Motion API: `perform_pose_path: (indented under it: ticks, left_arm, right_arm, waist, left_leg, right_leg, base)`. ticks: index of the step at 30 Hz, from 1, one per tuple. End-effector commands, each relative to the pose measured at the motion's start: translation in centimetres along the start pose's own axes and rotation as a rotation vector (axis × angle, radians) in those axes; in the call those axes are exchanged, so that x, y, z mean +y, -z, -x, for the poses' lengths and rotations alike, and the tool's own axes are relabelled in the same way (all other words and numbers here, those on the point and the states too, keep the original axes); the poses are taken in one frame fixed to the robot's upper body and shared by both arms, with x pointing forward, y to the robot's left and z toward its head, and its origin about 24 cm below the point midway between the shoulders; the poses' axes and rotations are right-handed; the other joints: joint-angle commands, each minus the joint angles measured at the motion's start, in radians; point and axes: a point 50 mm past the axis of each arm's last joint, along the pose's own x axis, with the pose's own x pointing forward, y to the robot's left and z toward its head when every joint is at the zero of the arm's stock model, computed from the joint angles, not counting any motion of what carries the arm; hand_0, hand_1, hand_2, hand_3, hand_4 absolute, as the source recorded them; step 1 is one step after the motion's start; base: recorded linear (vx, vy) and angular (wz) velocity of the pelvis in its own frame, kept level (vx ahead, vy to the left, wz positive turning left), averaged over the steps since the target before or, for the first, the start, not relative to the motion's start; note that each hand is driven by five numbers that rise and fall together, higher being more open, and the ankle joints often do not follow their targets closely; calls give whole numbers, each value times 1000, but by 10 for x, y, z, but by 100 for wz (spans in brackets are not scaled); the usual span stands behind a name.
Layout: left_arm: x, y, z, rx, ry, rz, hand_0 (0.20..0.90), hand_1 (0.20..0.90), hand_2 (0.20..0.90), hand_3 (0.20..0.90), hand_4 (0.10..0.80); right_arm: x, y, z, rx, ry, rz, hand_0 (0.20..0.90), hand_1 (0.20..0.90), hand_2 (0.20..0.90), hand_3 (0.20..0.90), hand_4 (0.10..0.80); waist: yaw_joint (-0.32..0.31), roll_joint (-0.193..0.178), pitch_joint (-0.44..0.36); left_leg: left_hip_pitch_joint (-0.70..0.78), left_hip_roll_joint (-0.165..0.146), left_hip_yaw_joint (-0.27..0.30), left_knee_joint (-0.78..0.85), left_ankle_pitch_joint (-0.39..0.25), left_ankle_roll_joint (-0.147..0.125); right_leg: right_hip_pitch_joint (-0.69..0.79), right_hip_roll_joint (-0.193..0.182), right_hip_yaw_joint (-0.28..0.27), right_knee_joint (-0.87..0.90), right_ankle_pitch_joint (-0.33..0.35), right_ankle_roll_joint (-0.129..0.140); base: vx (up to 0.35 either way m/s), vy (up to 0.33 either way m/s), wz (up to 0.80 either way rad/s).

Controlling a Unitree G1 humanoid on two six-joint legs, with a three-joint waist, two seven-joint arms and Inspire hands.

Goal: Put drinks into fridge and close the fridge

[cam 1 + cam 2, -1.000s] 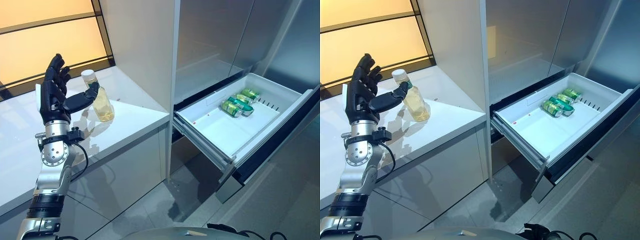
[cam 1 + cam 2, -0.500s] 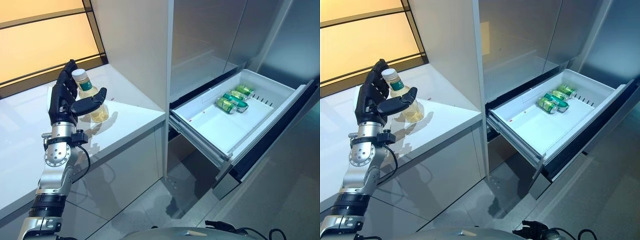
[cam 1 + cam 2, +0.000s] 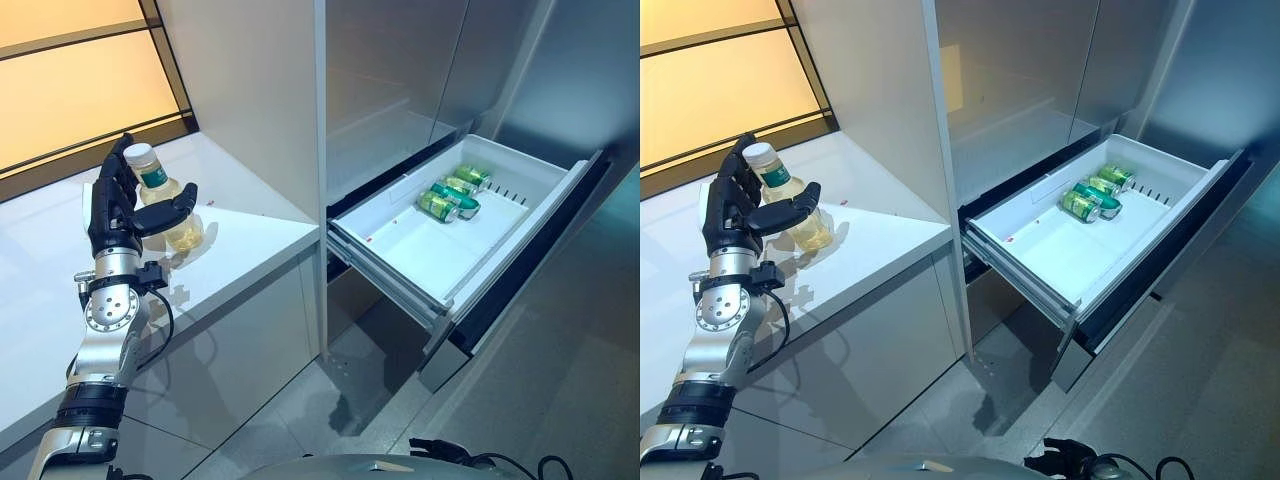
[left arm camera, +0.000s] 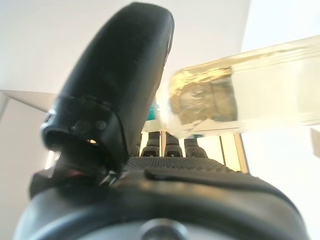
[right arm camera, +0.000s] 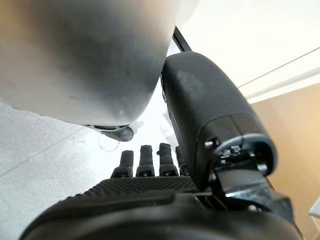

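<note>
Bottle (image 3: 168, 207), clear w/ yellowish liquid, green label, pale cap: upright on white counter (image 3: 250, 225), left hand (image 3: 122, 207) open round it, thumb across front, fingers behind. Fridge drawer (image 3: 452, 236) pulled out; green cans (image 3: 447, 195) lie at its far end. Right hand (image 5: 150, 195): seen in wrist view and at bottom edge of eye views, fingers straight, holding nothing.

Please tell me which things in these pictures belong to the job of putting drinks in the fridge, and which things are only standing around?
Belong to the job:
- bottle on the counter, left hand moving in around it, still open
- open fridge drawer
- green cans already lying in the drawer
- right hand, idle

Only around:
- white counter
- orange wall panel
</note>
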Motion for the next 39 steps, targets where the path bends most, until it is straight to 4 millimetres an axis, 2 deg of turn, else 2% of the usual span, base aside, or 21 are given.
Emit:
perform_pose_path:
  ticks: [1,19,39]
  left_arm:
    - [4,-64,-41,-290,-45,-18,900,900,900,900,800]
    - [7,-63,-45,-276,-95,-34,900,900,900,900,800]
    - [12,-51,-45,-209,-108,-112,900,900,900,900,800]
  right_arm:
    - [-7,18,4,81,0,61,900,900,900,900,800]
    - [-6,19,4,80,-2,57,900,900,900,900,800]
    - [-4,18,3,77,-1,51,900,900,900,900,800]
  waist:
    - [-17,30,-29]
    - [-31,29,-32]
    - [-34,33,-27]
  left_leg:
    - [51,15,57,7,-141,-21]
    - [47,18,72,7,-138,-26]
    - [49,15,72,7,-139,-24]
  right_leg:
    - [-30,25,45,125,-113,37]
    - [-33,30,58,119,-109,40]
    - [-31,34,64,114,-106,39]
  base:
    - [9,3,-6]
    - [1,-1,-4]
    - [0,0,0]
